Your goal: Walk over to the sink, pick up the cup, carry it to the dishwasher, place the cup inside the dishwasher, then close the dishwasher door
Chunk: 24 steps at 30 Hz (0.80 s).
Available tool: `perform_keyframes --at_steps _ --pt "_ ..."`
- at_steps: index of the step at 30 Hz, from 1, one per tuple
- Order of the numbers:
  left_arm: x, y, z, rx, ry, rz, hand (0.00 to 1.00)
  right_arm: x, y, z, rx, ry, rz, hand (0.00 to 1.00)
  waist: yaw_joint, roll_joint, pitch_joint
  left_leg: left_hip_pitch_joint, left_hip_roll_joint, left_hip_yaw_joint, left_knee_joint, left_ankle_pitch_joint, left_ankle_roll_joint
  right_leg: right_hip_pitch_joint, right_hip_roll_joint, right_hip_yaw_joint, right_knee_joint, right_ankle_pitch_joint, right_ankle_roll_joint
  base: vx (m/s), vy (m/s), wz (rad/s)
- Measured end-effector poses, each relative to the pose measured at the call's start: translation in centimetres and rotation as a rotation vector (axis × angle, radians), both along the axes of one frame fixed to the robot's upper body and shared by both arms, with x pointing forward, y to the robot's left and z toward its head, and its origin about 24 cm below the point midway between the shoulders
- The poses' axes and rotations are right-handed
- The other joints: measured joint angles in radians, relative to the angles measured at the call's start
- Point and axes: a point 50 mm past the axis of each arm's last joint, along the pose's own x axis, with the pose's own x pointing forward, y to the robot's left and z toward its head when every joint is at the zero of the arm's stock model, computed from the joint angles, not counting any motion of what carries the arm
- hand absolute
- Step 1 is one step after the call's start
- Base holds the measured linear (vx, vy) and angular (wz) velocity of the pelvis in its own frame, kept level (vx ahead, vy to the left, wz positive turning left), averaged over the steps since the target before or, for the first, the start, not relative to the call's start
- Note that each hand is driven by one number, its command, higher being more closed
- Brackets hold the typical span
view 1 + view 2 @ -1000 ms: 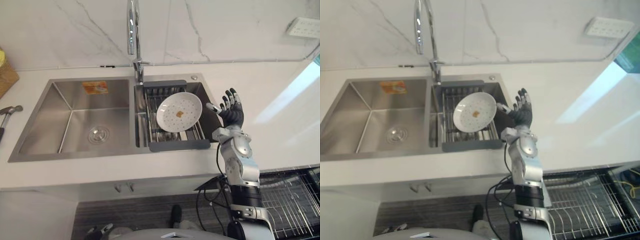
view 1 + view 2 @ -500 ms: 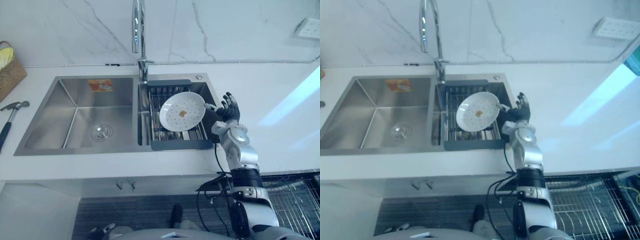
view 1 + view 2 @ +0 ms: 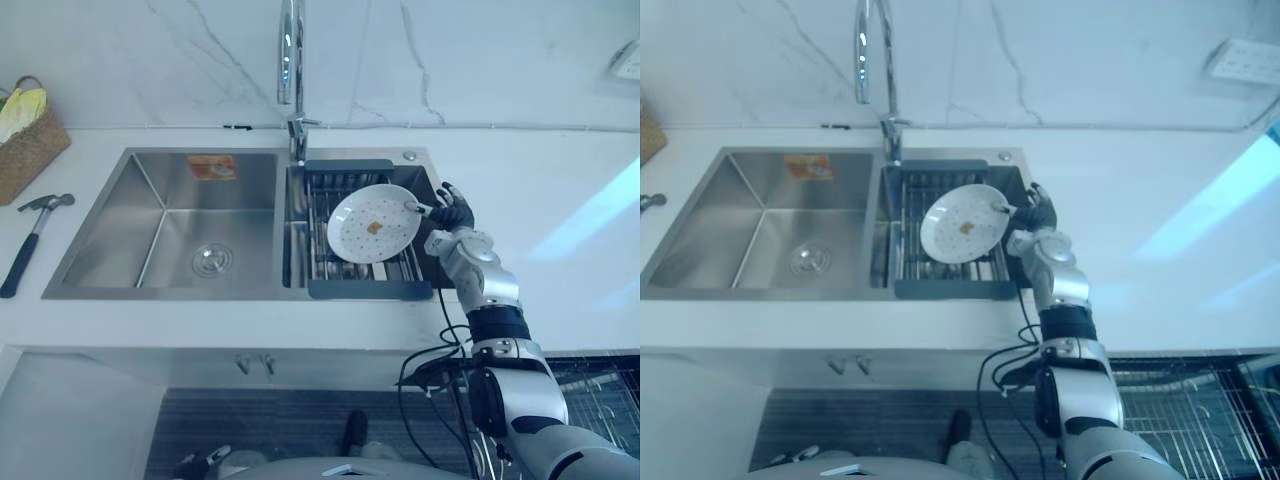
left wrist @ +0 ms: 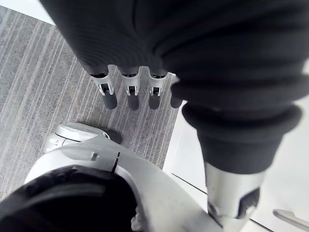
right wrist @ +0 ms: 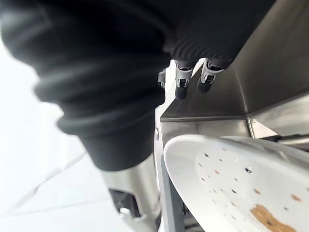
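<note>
Right hand: My right hand (image 3: 452, 212) has its fingers (image 5: 182, 83) loosely extended and closed on nothing. The thumb seems to touch the plate's rim, though it is too small to confirm.
Task item: The task names a cup, but the dish at my fingertips is a white speckled plate (image 3: 372, 224). It stands tilted in the rack (image 3: 362, 289), on the thumb side of my fingers.
Risk, slip: A pinch on the rim alone is likely to let the smooth, tilted plate pivot and drop back into the rack.
Risk, clearance: My fingers sit between the plate and the sink wall (image 5: 270, 63). Curling them may strike the steel or shove the plate off its support.
Head views: These give the whole plate, the rack and the sink (image 3: 150, 215).
Right wrist view: This shows the rim passing just beneath my fingertips, and a brown stain (image 5: 270, 217).
Left hand: My left hand (image 4: 126, 92) hangs with straight fingers above the floor (image 4: 38, 72), idle.
</note>
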Motion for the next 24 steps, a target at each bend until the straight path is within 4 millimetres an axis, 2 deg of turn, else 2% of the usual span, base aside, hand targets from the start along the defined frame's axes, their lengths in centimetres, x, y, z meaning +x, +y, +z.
perform_keyframes --at_steps 10,20,24 --pt "0.0 -0.1 0.0 -0.013 -0.002 -0.001 0.00 1.1 0.1 0.5 -0.020 0.037 0.060 0.00 0.007 0.000 0.000 -0.001 0.002 -0.002 -0.001 0.002 -0.002 0.001 0.001 -0.003 0.000 0.001 -0.001 0.00 -0.002 0.01" --pt "0.4 -0.1 0.0 -0.028 0.008 -0.005 0.00 1.2 -0.5 -0.3 -0.016 0.133 0.078 0.00 0.027 -0.001 -0.001 0.000 0.002 -0.009 -0.013 0.008 -0.002 0.001 0.000 -0.011 0.000 0.001 -0.001 0.00 0.000 0.01" --pt "0.4 -0.2 0.0 -0.033 0.016 -0.005 0.00 1.6 -0.2 -0.4 -0.019 0.179 0.105 0.00 0.024 -0.001 0.000 -0.001 0.002 -0.014 -0.014 0.008 -0.002 0.002 -0.001 -0.017 0.000 0.001 -0.001 0.00 -0.002 0.04"
